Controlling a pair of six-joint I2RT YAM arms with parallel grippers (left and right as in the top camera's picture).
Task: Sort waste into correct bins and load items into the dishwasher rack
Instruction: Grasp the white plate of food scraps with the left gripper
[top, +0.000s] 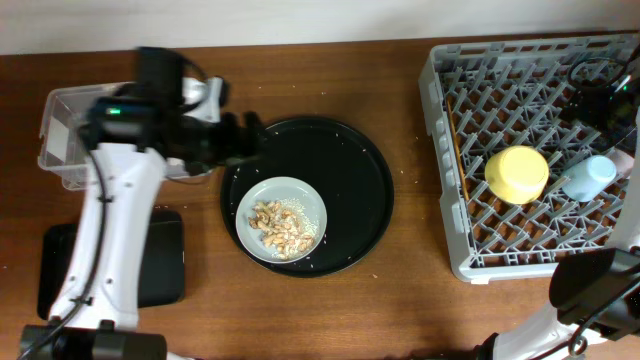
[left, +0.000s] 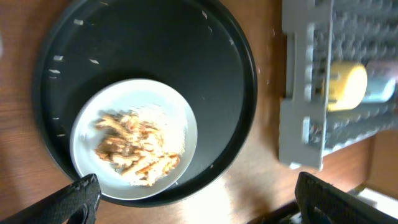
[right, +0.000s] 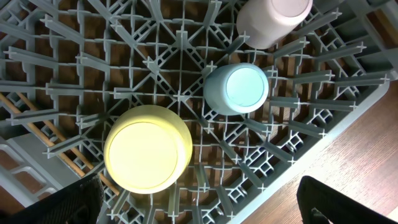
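- Left gripper (left: 202, 200): fingers spread wide, holding nothing. It hangs at the upper-left rim of the round black tray (top: 340, 160) and looks down onto it, probably lining up on the plate.
- Plate (top: 300, 196): pale grey-green, lying flat in the lower-left part of the round tray. It carries the beige food scraps (top: 280, 228), so my guess is it has to be emptied before racking.
- Clear tub (top: 48, 130): up-left of the round tray, beside the left arm. Something white shows inside; I cannot tell what.
- Flat black tray (top: 165, 260): down-left of the round tray, partly under the arm. No waste shows on its visible part.
- Dishwasher rack (top: 438, 150): right of the round tray, apart from it.
- In the rack: yellow bowl (right: 148, 149), pale blue cup (right: 237, 88) and white cup (right: 273, 18), all 3 mouth-down between pegs, likely for draining.
- A thin wooden stick, likely the chopsticks (right: 73, 163), lies low in the lattice beside the bowl.
- Right gripper (right: 208, 202): fingers wide and empty, above the rack, far right of the round tray.
- Judgement: only the plate and its scraps are left, and tipping it risks spilling crumbs on the table (top: 400, 300).
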